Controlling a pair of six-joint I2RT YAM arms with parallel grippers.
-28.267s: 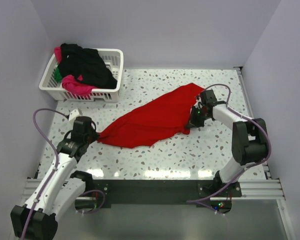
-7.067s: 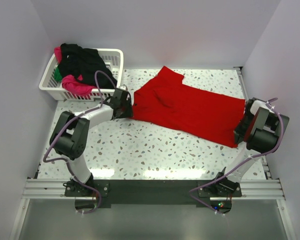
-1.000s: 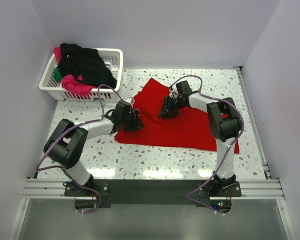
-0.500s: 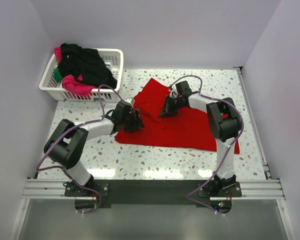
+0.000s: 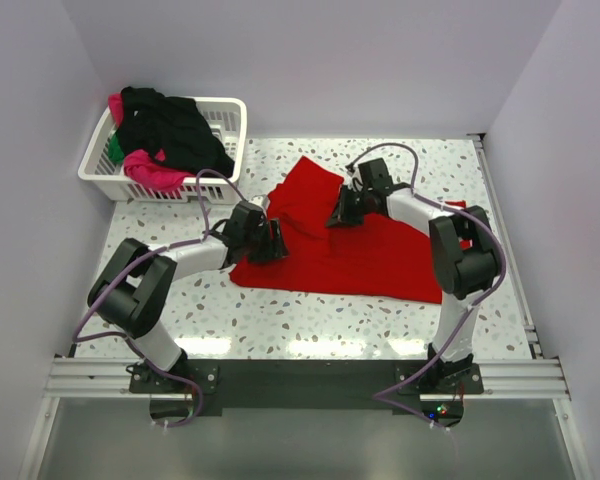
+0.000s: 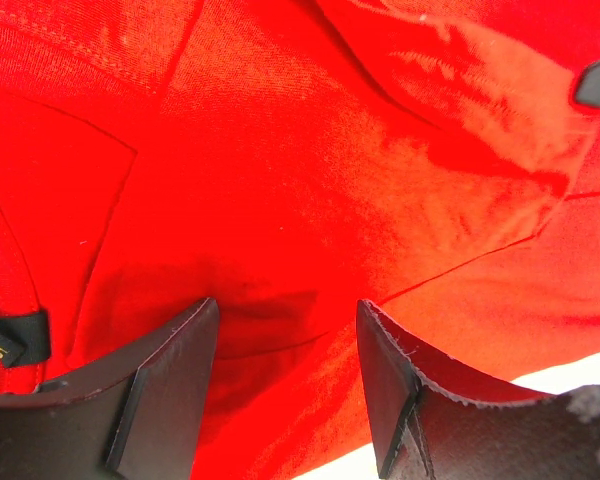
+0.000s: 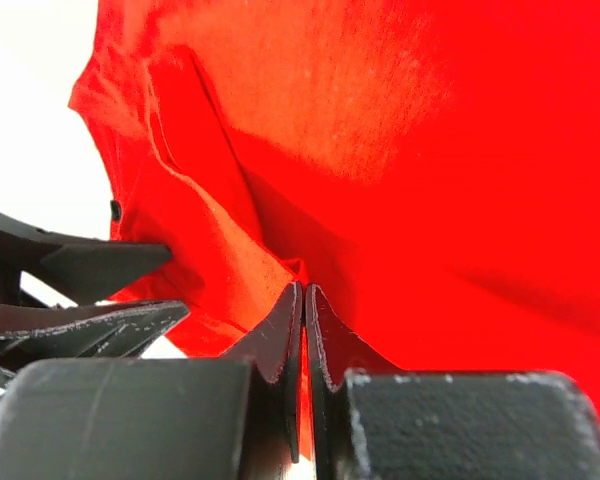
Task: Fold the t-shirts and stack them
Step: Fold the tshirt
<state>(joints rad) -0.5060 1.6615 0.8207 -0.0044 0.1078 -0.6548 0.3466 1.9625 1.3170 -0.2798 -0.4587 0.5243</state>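
A red t-shirt [image 5: 380,255] lies spread across the middle of the table, with its top edge bunched toward the back. My right gripper [image 5: 337,217] is shut on a raised fold of it near the upper middle. In the right wrist view the jaws [image 7: 303,290] pinch red cloth [image 7: 460,150] between them. My left gripper [image 5: 277,243] stands open at the shirt's left edge. In the left wrist view its fingertips [image 6: 285,315] straddle the red cloth [image 6: 330,180] without closing on it. Black [image 5: 170,125], magenta [image 5: 150,170] and green [image 5: 113,150] t-shirts lie heaped in the basket.
The white lattice basket [image 5: 232,150] stands at the back left corner. Pale walls close in the table on three sides. Both arms reach inward over the shirt, their grippers about a hand's width apart. The left gripper's fingers [image 7: 100,262] show at the left of the right wrist view.
My right gripper has shut on the fold of the red t-shirt, and its arm has swung its elbow out to the right. The left arm has moved across and down, and its gripper has opened.
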